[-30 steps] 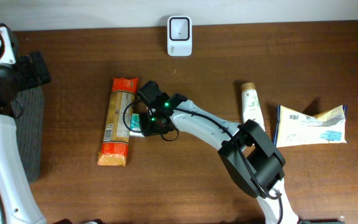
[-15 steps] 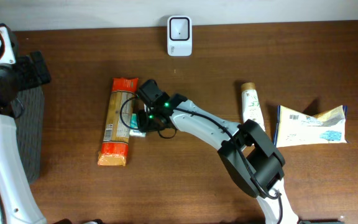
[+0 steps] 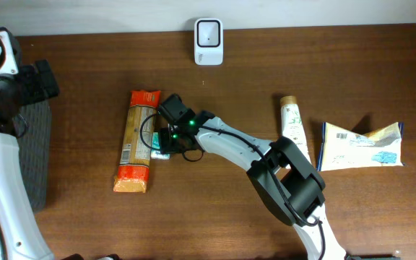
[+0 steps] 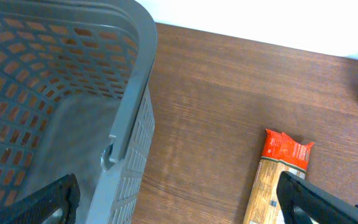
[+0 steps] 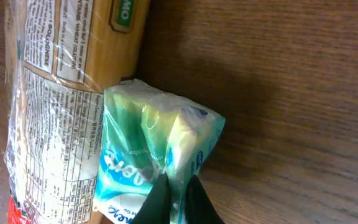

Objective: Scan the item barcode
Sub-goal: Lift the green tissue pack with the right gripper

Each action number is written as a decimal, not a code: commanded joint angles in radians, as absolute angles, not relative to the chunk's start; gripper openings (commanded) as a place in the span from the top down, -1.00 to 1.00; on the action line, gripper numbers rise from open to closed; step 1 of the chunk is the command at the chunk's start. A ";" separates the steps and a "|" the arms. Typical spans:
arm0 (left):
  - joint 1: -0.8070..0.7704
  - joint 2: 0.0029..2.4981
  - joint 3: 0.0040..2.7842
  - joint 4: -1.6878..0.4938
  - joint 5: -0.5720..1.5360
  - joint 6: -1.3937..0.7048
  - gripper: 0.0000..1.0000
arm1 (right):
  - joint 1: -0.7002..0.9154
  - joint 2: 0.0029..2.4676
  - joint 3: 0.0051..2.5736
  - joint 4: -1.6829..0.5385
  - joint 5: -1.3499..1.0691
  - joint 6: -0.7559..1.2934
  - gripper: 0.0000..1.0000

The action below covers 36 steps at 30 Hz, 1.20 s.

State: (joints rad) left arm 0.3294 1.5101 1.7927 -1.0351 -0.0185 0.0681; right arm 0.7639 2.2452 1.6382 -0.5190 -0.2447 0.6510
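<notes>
Pinching the wrapper of the teal packet (image 5: 157,146), the right end effector (image 5: 178,194) is pressing its fingers together. The packet is lying on the bench (image 3: 215,209), touching the right side of the pasta pack (image 3: 136,141). The grasp step seems to be in hand. Next, it is calling for a lift toward the far white scanner (image 3: 209,32), barcode facing it. The left end effector (image 4: 178,186) is hanging spread beside the grey basket (image 4: 135,93). The pasta label is showing "MO" and seemingly "BOLOGNESE"; the packet's script is reading unclear.

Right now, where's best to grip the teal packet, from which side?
Probably its soft film, from above, toward its free side: the teal packet lies flat with its other edge against the spaghetti pack. The right claw pinches that film.
</notes>
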 commanded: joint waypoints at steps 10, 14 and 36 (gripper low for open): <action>0.332 1.505 1.804 -1.034 -0.022 0.084 -0.98 | 0.725 2.104 1.726 -0.855 -0.010 0.446 0.92; 0.332 1.505 1.805 -1.034 -0.022 0.084 -0.98 | 0.728 2.075 1.791 -1.093 0.305 0.441 0.92; 0.332 1.505 1.804 -1.034 -0.022 0.084 -0.99 | 0.733 2.265 1.792 -1.287 0.565 0.388 0.92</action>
State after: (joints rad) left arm 0.3298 1.5101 1.7927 -1.0355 -0.0185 0.0685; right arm 0.7265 2.2620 1.7813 -1.2823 0.6018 0.4217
